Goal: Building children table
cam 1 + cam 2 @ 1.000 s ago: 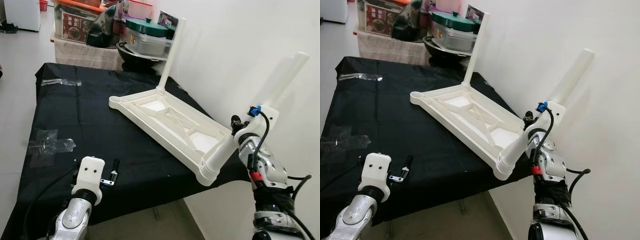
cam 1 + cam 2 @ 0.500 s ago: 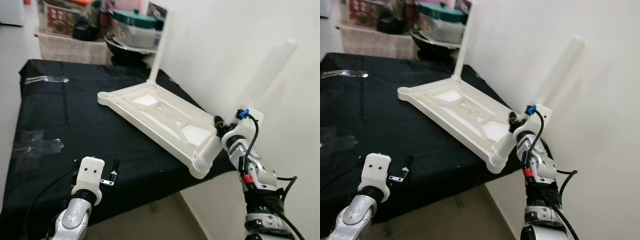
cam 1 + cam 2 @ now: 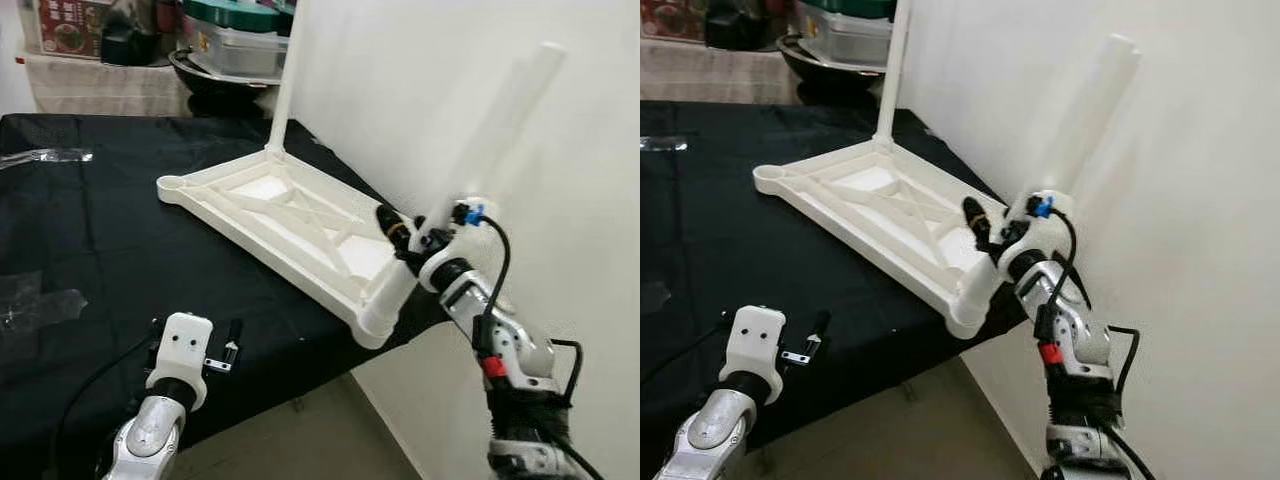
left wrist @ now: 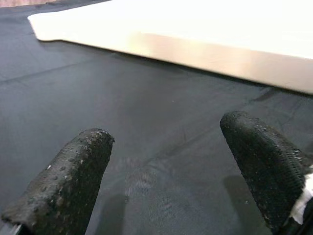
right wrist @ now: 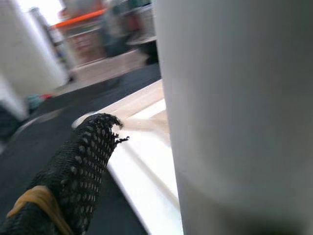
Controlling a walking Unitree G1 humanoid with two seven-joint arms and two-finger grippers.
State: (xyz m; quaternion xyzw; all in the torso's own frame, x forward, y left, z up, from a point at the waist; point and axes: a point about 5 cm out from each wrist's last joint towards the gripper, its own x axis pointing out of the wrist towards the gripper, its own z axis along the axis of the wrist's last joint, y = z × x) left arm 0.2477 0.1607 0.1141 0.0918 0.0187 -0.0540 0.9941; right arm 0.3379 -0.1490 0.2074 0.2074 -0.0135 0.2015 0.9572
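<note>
A worktop (image 3: 120, 210) draped in black cloth carries the white plastic children's tabletop (image 3: 290, 225), which lies upside down, ribbed underside up, along the worktop's right edge beside the white wall (image 3: 430, 90). All other places here are given from that tabletop. At its far corner one white leg (image 3: 285, 75) stands upright in its socket; at its far-left corner an empty round socket (image 3: 172, 185) faces up. At its near corner, which overhangs the worktop's edge, a second white leg (image 3: 470, 175) slants up and away toward the wall, its ribbed foot (image 3: 385, 305) at that corner. The right arm (image 3: 500, 345) rises from below the near corner, forearm bent upward, and its right gripper (image 3: 400, 232) is open round this slanting leg just above the foot, one black finger (image 5: 80, 164) standing off from the leg over the tabletop's rim. The left arm (image 3: 150, 440) reaches up well to the near left of the tabletop, and its left gripper (image 4: 171, 186) hangs low over bare black cloth with its fingers spread apart and nothing between them. Beyond the tabletop's far end sit stacked pots and boxes (image 3: 220, 45), and clear plastic wrapping (image 3: 35, 300) lies on the cloth to the left.
</note>
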